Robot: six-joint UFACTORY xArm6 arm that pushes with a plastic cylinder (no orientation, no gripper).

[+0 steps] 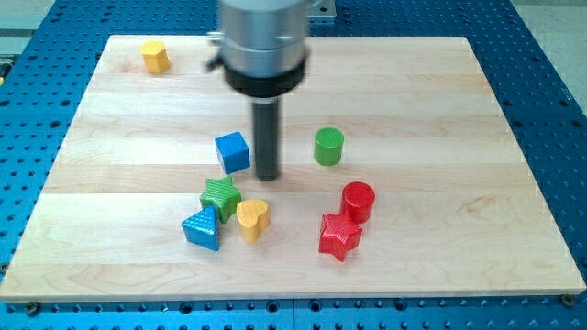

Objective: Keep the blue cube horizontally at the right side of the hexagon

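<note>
The blue cube [233,152] sits on the wooden board, left of centre. My tip [267,177] stands just to the cube's right, very close to it, slightly lower in the view. The yellow hexagon [155,56] lies far off at the view's top left corner of the board. The cube is to the right of the hexagon and well below it in the view.
A green star [220,195], a blue triangle [203,227] and a yellow heart [252,219] cluster below the cube. A green cylinder [328,147] is right of my tip. A red cylinder [358,202] and a red star [338,236] lie lower right.
</note>
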